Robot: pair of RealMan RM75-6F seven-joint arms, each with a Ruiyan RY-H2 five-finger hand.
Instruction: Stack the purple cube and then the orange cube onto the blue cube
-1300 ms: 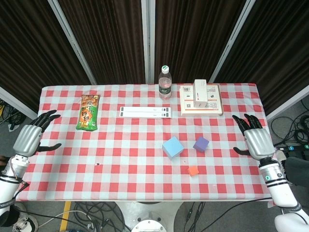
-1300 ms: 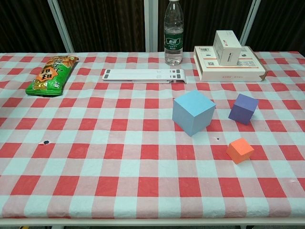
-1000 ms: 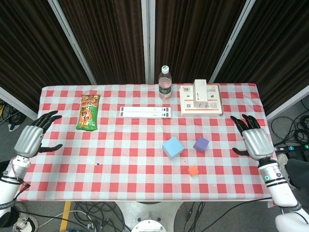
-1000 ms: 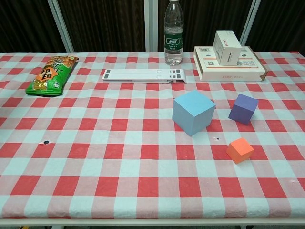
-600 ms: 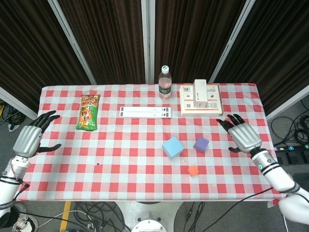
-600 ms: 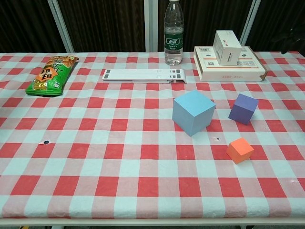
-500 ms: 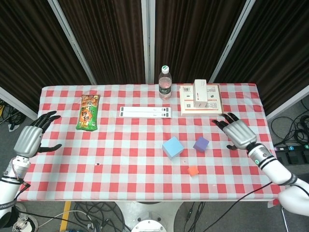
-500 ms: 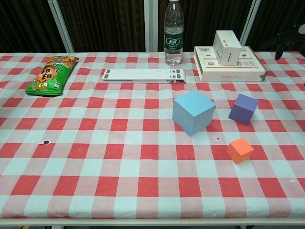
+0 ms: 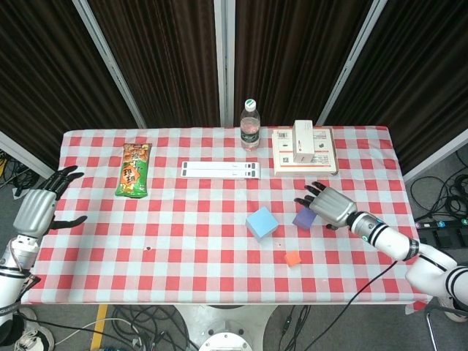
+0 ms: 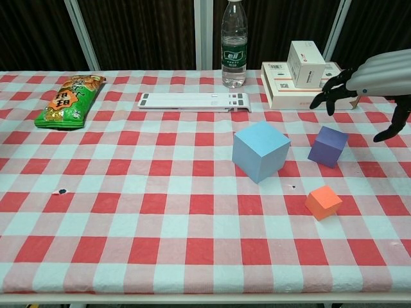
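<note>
At the far left edge of the checked table the left hand hangs well above the cloth, fingers spread apart and holding nothing; the chest view does not show it. A green snack packet lies flat near the back left, and to its right a long white strip lies crosswise toward the middle. Behind that, at the back edge, a water bottle stands upright. The blue cube sits on the cloth right of centre, turned so a corner faces the front. The orange cube, the smallest of the three, rests nearer the front edge and to the right of the blue one, apart from it. The purple cube sits just to the right of the blue cube with a gap between them, tilted a little. Behind it a flat cardboard box carries a small white carton on top. The right hand hovers over and just right of the purple cube, fingers spread wide with dark tips pointing toward the blue cube, gripping nothing; whether it touches the purple cube cannot be told
</note>
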